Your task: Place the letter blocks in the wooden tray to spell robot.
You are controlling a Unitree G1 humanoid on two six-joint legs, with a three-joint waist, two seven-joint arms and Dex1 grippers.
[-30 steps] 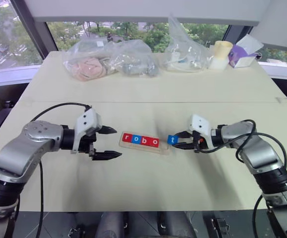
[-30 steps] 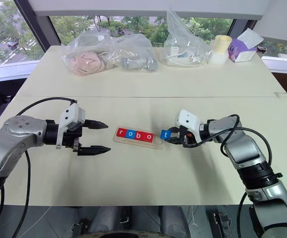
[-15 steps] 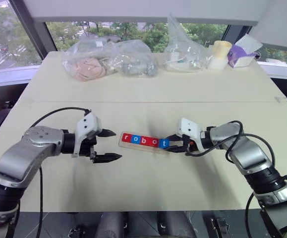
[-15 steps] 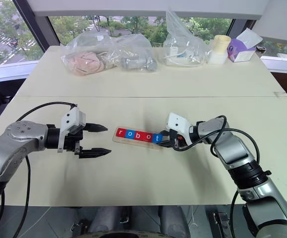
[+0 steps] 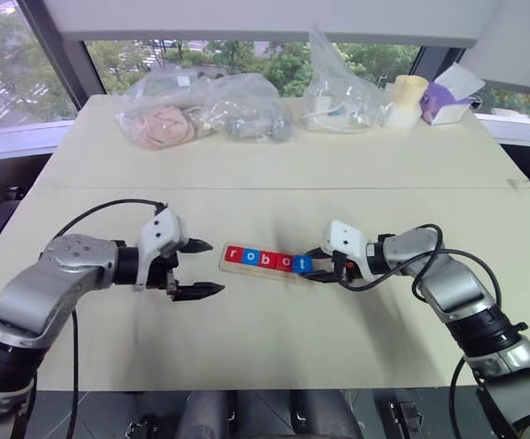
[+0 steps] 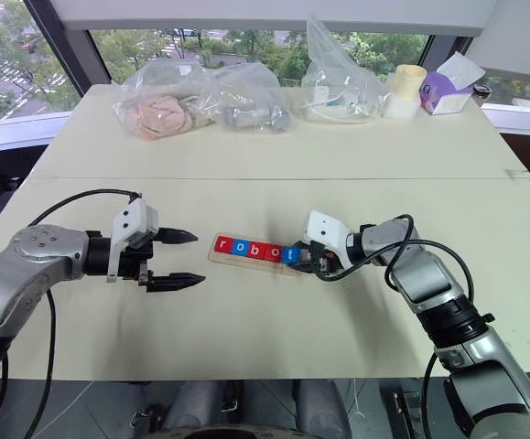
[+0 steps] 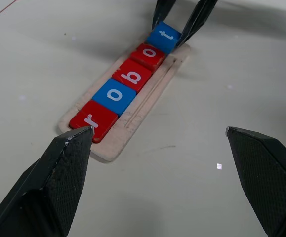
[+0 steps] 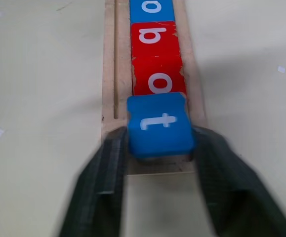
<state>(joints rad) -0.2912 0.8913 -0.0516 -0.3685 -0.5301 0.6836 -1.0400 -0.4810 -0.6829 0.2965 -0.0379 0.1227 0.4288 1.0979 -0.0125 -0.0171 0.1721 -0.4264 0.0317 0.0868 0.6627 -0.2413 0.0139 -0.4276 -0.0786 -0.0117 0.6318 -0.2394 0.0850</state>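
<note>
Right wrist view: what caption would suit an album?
Black fingers flank the blue t block at the wooden tray's end, completing "robot".

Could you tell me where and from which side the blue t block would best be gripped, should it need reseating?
Probably by its two long-side edges, coming from the open right end of the wooden tray. The blue t block ends the row, the red o block blocks its inner side, and the right gripper already flanks those edges.

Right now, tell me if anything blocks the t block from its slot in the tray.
Nothing visible does. The blue t block sits at the wooden tray's end slot beside the red o, between the right pincer's fingers.
</note>
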